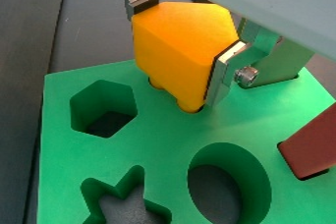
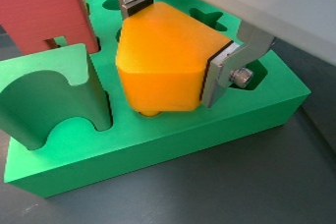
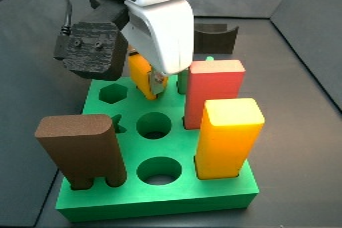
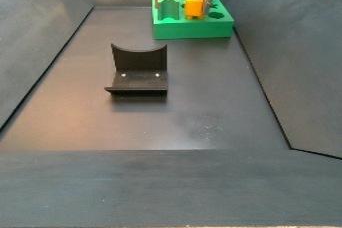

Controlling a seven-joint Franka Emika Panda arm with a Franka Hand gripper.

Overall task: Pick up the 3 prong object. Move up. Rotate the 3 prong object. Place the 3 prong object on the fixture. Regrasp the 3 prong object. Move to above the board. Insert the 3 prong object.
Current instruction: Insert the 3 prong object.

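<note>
Over the board [image 1: 59,120], the 3 prong object [image 1: 182,56] was held clamped in the tool [image 1: 184,41], its prongs at a cut-out; jamming was judged possible if the prongs were lowered out of line with the holes

both wrist views look steeply down past the gripper [image 1: 187,53] onto the board [image 1: 66,159], very close. a side view stands near the board [image 3: 94,207], angled down on it. a side view looks along the floor, the fixture [image 4: 136,70] midway, the board [image 4: 174,28] far off.
</note>
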